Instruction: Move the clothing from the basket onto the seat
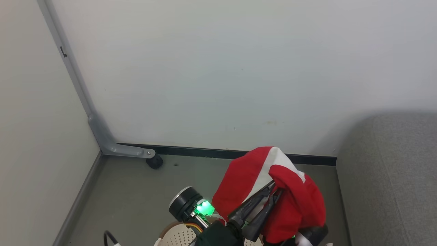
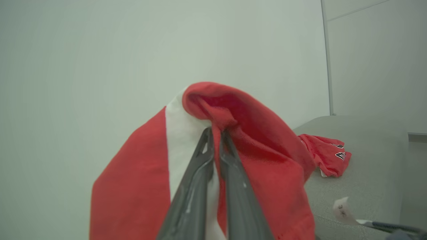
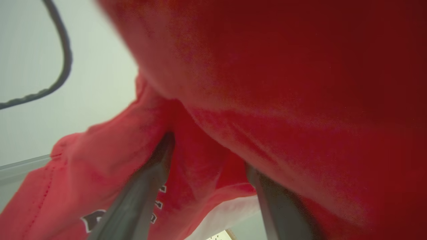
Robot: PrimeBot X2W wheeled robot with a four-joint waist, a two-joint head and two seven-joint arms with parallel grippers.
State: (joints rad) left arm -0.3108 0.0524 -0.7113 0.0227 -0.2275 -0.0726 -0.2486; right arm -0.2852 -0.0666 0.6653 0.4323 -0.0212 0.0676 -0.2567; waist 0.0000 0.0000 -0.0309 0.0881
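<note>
The left claw (image 2: 215, 131) is clamped on the clothing (image 1: 245, 177), held high above the basket (image 1: 177, 235), likely to clear its rim toward the seat (image 1: 389, 177) beside it. The right claw (image 3: 208, 151) stands apart under cloth.

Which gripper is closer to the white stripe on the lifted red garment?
Left. The left gripper is shut on the red garment, tips at the white stripe's edge. The right gripper is open beneath the draped red part.
</note>
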